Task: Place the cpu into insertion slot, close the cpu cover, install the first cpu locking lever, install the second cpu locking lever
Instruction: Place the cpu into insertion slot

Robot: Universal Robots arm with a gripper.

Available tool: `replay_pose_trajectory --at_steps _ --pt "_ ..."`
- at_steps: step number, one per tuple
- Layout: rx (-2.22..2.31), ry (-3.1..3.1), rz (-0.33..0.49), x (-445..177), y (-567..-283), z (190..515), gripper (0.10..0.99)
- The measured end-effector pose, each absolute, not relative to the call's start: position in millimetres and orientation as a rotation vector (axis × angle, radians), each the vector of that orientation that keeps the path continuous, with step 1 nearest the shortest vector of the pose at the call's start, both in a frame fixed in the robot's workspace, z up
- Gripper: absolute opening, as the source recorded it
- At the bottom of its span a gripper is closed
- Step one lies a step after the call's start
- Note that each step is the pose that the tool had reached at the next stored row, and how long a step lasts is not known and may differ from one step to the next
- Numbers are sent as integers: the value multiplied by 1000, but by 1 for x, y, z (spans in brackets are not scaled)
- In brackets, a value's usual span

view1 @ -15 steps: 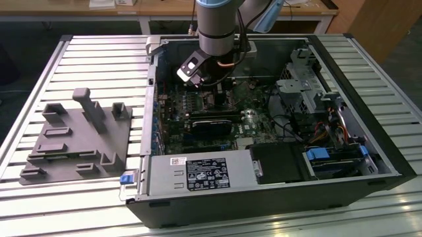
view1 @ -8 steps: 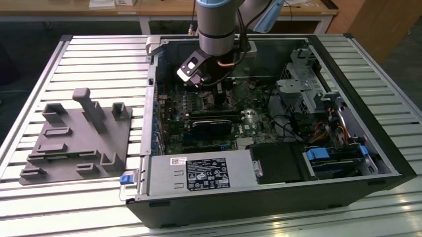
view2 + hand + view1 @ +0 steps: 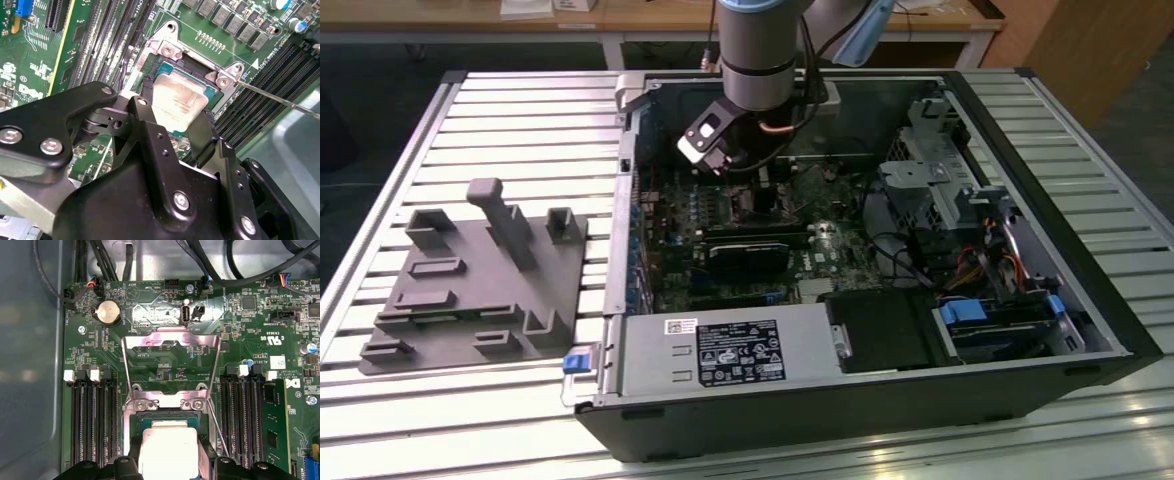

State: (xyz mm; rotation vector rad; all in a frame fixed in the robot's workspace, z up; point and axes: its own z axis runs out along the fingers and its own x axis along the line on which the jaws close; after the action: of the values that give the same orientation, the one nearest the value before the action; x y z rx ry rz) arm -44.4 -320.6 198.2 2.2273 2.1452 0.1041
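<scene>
The black two-fingered hand (image 3: 176, 114) is clamped on the small, flat, square cpu with a dull grey-brown metal top (image 3: 180, 100), one finger against each of two opposite edges. It holds the cpu directly over the square dark insertion slot edged in silvery metal (image 3: 172, 62). Whether the chip rests in the slot I cannot tell. Done well, I judge, the chip goes down level and square to the insertion slot's frame, with no sideways push. The thin silvery cpu cover (image 3: 170, 338) stands swung open beyond the insertion slot.
</scene>
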Motion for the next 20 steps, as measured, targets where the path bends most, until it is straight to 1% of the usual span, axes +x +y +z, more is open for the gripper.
replay_pose_trajectory --at_steps 20 --pt "2230 2142 104 -43 -321 196 525"
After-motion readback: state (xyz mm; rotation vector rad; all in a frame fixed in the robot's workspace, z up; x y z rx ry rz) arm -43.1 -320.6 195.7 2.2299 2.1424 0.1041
